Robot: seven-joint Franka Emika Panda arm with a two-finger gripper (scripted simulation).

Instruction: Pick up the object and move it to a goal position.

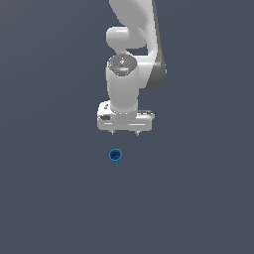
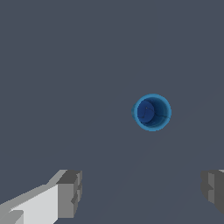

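Exterior view: gripper (image 1: 126, 132) hanging fingers apart, holding nothing, blue cup (image 1: 115, 156) standing apart below, toward exterior view's left. Best centred over cup (image 2: 152, 112), then lowered straight before closing on its narrow wall.

one blue cup (image 1: 115, 156), one arm (image 1: 133, 54)
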